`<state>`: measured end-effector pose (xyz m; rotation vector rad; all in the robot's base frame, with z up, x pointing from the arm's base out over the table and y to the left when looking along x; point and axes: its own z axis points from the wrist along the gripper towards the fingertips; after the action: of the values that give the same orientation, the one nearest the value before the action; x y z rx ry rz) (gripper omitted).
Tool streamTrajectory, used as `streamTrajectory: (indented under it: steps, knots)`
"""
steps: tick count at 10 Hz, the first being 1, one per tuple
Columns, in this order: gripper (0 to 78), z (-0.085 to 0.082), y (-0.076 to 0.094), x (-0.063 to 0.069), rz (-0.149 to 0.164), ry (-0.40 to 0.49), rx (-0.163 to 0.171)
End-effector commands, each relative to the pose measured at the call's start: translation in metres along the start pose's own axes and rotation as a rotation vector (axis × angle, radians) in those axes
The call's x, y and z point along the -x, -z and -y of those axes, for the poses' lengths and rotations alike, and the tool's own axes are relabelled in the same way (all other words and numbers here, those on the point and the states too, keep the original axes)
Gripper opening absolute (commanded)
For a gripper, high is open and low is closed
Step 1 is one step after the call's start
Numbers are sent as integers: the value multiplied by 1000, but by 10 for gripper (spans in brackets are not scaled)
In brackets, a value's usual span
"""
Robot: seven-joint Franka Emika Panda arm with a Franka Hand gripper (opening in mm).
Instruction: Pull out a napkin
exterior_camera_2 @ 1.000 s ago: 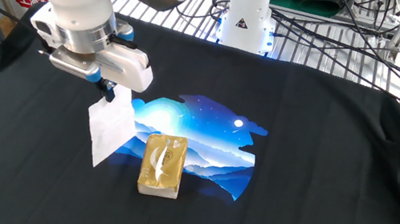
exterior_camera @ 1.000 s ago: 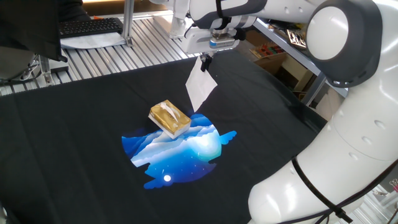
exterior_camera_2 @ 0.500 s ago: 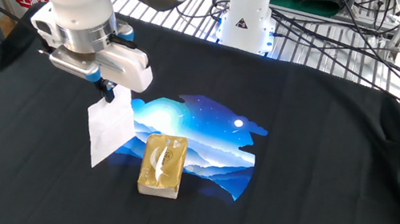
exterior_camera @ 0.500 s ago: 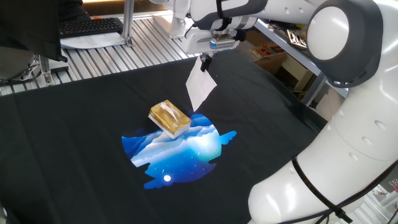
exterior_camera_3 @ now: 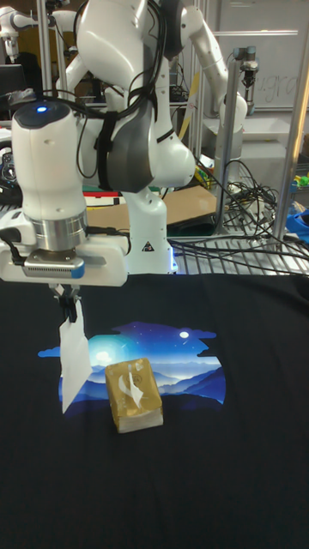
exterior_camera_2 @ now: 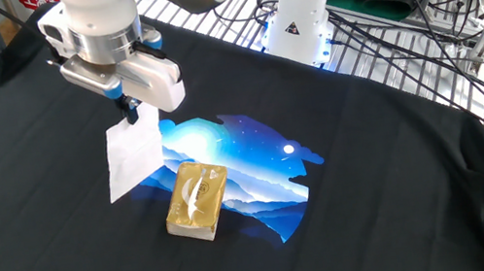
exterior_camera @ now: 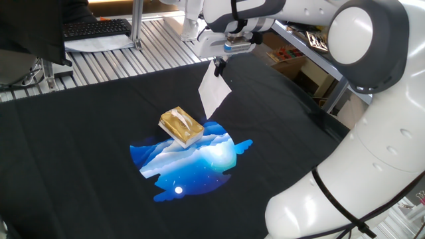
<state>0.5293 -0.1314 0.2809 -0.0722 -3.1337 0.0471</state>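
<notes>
A white napkin (exterior_camera: 214, 95) (exterior_camera_2: 131, 156) (exterior_camera_3: 73, 360) hangs limp in the air, pinched at its top corner by my gripper (exterior_camera: 219, 66) (exterior_camera_2: 130, 111) (exterior_camera_3: 68, 310), which is shut on it. The sheet is fully free of the golden tissue pack (exterior_camera: 181, 125) (exterior_camera_2: 196, 198) (exterior_camera_3: 133, 395), which lies flat on the black cloth over the blue landscape print (exterior_camera: 199, 159) (exterior_camera_2: 246, 159). In the tall fixed view the napkin hangs just left of the pack, with its lower edge near cloth level.
A black cloth (exterior_camera: 80, 153) (exterior_camera_2: 389, 190) covers the table. A keyboard (exterior_camera: 96, 28) lies on the slatted metal surface behind it. Cables (exterior_camera_2: 400, 20) run along the far right, and the robot base (exterior_camera_2: 299, 8) stands at the cloth's back edge.
</notes>
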Motion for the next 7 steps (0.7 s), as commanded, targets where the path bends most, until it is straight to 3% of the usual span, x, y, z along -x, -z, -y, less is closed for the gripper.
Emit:
streamTrajectory:
  steps: [1,7]
  knots:
    - [15,0,2,1,9,-4,-7]
    - [15,0,2,1,25,-29,-13]
